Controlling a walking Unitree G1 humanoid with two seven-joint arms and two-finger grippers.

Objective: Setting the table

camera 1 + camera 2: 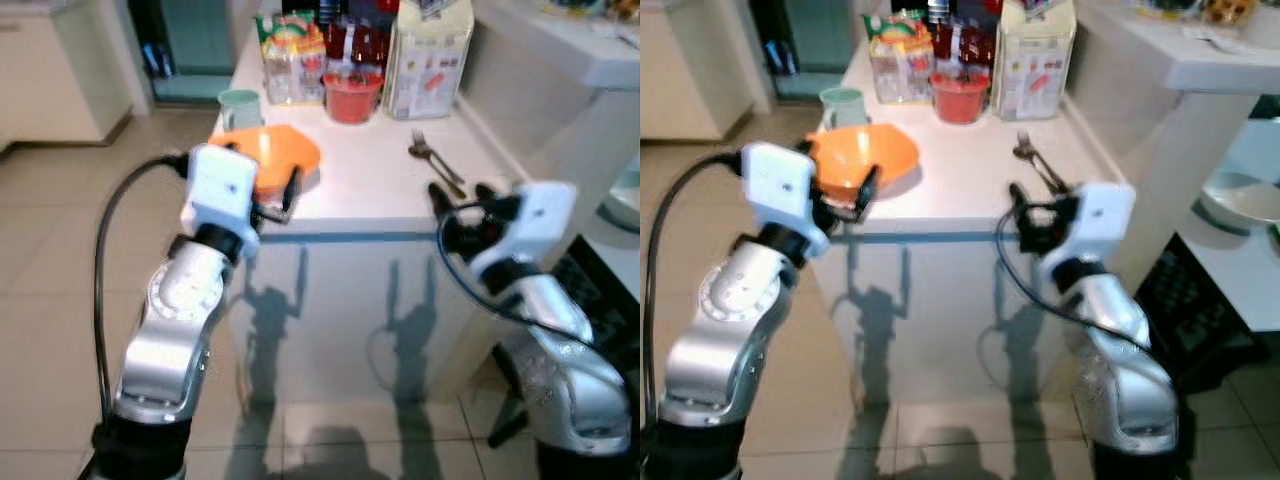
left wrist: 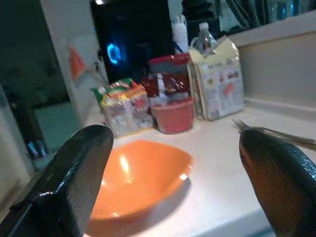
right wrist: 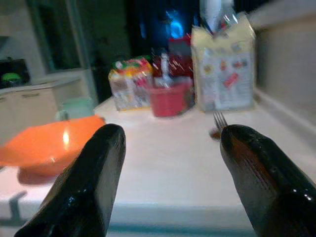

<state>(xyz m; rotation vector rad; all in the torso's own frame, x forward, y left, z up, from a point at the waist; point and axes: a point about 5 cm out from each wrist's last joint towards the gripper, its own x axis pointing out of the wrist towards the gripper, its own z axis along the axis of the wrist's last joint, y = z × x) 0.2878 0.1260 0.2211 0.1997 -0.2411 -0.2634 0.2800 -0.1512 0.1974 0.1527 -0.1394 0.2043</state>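
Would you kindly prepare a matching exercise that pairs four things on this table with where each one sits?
Things:
1. orange bowl
2. fork
3. red cup
4. pale green cup

Places:
A. at the table's left edge, just behind the bowl
B. at the back of the table, beside the white carton
C. front left of the table, before the left gripper
D. right side of the table, ahead of the right gripper

Pairs: 1-C, 2-D, 3-B, 4-A

Head cameras look down over the white table (image 1: 370, 190); both wrist cameras sit low at its near edge, sharing the orange bowl (image 2: 138, 177).
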